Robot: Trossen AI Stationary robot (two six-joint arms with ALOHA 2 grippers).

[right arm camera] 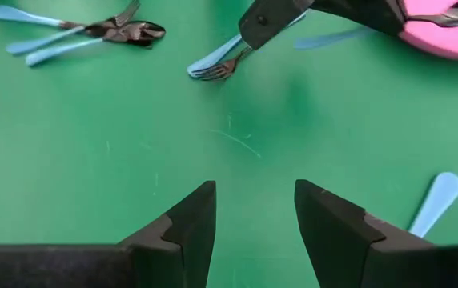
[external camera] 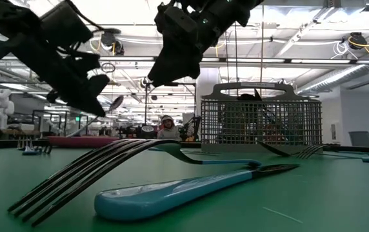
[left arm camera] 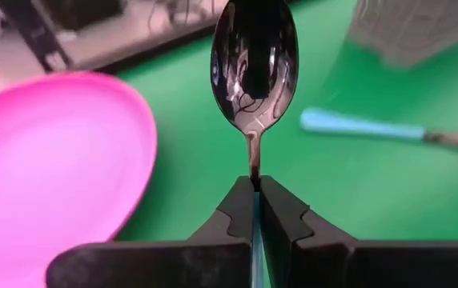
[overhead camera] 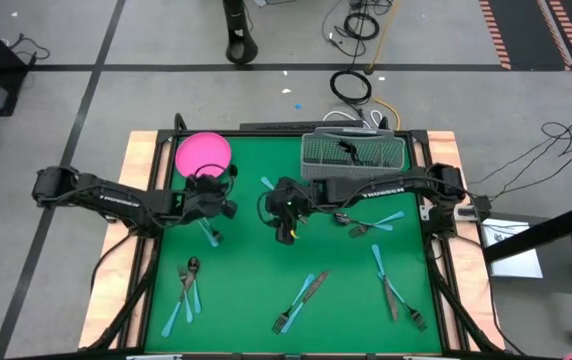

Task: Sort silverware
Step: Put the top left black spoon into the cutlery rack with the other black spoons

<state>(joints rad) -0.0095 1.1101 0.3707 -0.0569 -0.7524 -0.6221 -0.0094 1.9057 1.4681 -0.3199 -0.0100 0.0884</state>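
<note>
The spoon (left arm camera: 255,64) stands bowl-up out of the left end effector (left arm camera: 255,210), whose fingers are pinched tight on its blue handle, just beside the pink plate (left arm camera: 53,160) near the surface's far left corner. More silverware (overhead camera: 301,300) lies scattered toward the near edge. The right end effector (right arm camera: 255,220) hovers mid-surface, fingers spread, holding nothing, in front of the mesh basket (overhead camera: 354,152).

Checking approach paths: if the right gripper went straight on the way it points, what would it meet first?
The right gripper, open, points down at bare green mat; it would likely meet that first. The nearest fork lies farther ahead, though depth is unclear.
</note>
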